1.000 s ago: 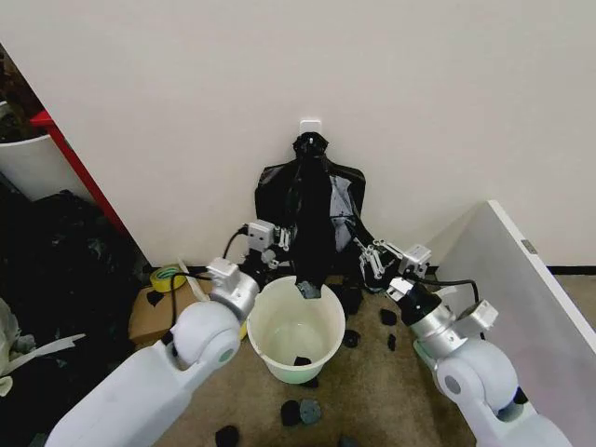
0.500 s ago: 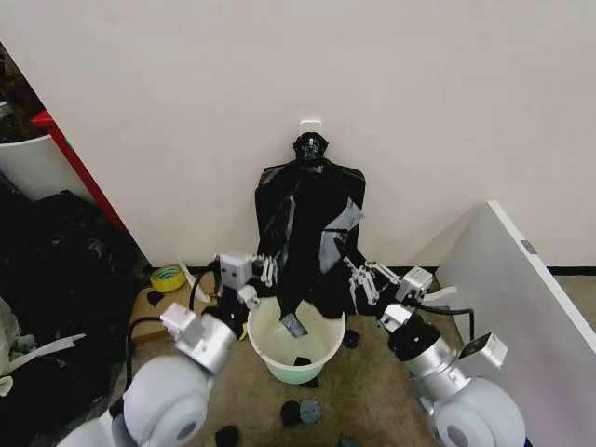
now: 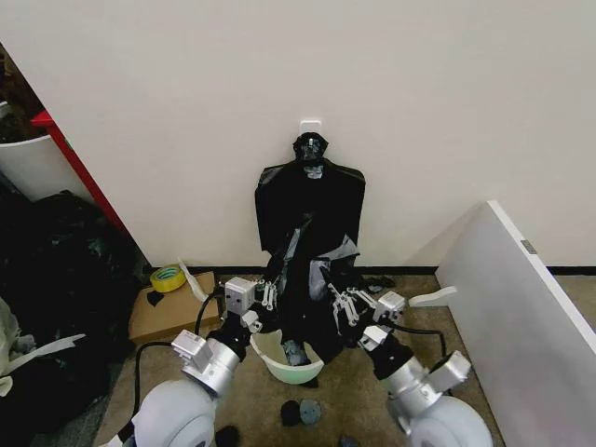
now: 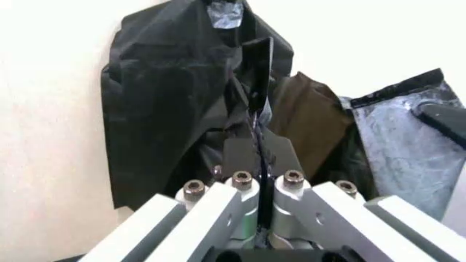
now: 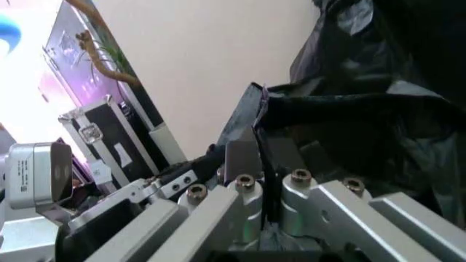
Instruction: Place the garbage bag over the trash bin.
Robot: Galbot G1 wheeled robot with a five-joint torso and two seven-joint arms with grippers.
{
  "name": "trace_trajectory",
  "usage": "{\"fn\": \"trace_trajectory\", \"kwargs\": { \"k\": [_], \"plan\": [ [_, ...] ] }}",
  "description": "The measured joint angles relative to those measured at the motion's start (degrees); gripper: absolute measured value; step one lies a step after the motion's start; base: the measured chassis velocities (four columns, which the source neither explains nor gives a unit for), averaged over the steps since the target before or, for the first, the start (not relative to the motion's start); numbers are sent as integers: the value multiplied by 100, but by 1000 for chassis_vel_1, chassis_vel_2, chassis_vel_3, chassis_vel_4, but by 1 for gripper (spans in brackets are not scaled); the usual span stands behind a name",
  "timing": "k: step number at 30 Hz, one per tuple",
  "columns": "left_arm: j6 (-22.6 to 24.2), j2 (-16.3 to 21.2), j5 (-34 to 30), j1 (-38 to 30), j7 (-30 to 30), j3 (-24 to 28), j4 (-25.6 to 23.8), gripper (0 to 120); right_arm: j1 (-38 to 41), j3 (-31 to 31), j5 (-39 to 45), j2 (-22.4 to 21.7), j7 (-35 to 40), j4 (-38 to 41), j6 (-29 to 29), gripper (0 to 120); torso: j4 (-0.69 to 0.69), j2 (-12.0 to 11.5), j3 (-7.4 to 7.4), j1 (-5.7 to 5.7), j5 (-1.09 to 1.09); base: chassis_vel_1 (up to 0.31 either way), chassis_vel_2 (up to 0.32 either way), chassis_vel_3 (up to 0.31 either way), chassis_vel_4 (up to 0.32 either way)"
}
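Both hands, left hand [image 3: 264,296] and right hand [image 3: 346,304], are clamped on the limp, slippery garbage bag [image 3: 307,279] hem, at ten and two o'clock of the trash bin [image 3: 296,373].

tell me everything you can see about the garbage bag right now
The garbage bag is thin, glossy, crinkled black plastic, hanging limp below a knotted black bundle on the wall. Its lower part spreads over the trash bin, covering most of the opening. The left pincer and right pincer each pinch an edge of it, one at either side; both wrist views show film clamped between shut fingers.
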Motion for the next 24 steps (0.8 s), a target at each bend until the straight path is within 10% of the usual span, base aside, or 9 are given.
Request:
{"fn": "trace_trajectory", "kwargs": {
  "k": [24],
  "plan": [
    [-296, -565, 51, 256, -105, 310, 1371, 0, -448, -53, -375, 54, 757, -1007, 580, 0, 0, -1, 0, 0, 0, 0, 0, 0, 0]
  ]
}}
